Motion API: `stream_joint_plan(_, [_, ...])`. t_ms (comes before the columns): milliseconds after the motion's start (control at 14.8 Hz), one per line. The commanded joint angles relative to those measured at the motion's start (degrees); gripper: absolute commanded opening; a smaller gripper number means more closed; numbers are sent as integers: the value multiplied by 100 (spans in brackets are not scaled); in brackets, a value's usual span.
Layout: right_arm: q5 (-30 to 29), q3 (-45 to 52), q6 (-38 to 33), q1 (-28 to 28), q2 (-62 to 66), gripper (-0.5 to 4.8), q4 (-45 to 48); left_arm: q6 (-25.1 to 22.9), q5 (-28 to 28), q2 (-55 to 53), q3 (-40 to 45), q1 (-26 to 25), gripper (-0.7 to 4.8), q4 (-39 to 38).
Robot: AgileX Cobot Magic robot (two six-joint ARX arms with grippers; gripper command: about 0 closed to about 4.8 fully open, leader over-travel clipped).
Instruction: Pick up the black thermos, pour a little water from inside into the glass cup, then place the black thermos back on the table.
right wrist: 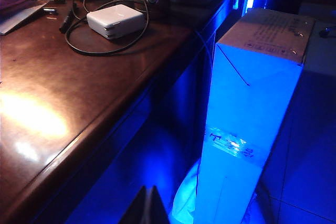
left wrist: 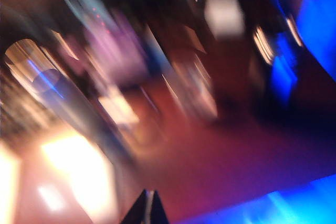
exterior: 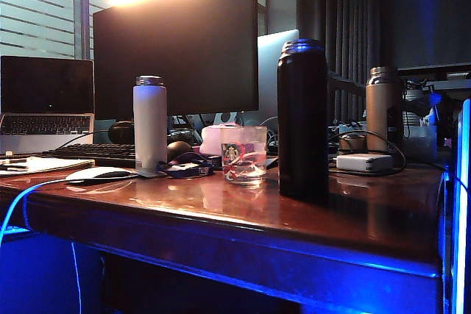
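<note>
The thermos (exterior: pixel 302 119) stands upright on the tabletop (exterior: pixel 243 207), just right of the cup (exterior: pixel 243 154), well apart from both sets of jaws. Left gripper (left wrist: pixel 148 203): closed tips, view blurred. Right gripper (right wrist: pixel 148 198): jaws closed, empty, beyond the tabletop's edge over the floor.

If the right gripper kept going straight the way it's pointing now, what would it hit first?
Probably nothing on the table. The shut right gripper hangs beyond the glossy reddish-brown wooden table edge, aimed at the blue-lit floor beside the tall cardboard box. Depth is unclear, so it may brush that box.
</note>
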State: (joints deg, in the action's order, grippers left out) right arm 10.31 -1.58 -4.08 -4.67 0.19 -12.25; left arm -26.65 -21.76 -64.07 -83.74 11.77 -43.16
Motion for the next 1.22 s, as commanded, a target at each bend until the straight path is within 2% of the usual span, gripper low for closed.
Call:
stream_joint_plan(68, [9, 7, -26, 0, -4, 0, 7, 931, 164, 516, 922, -396, -4, 2079])
stream_joint_plan(203, [9, 7, -26, 0, -4, 0, 7, 1569, 531, 1180, 1971, -778, -4, 2640])
stream_joint_plan(405, [9, 7, -26, 0, -4, 0, 9, 1878, 767, 2319, 3674, -1207, -4, 3268])
stream_joint_plan(608, [9, 7, -26, 0, -4, 0, 9, 2426, 1314, 3574, 5466, -1355, -4, 4081])
stream_joint_plan(945, [9, 7, -26, 0, -4, 0, 9, 3189, 1453, 5532, 7545, -1344, -3, 4087])
stream_joint_plan(1215, [9, 7, -26, 0, -4, 0, 9, 3381, 1600, 6408, 8196, -1342, -3, 3462])
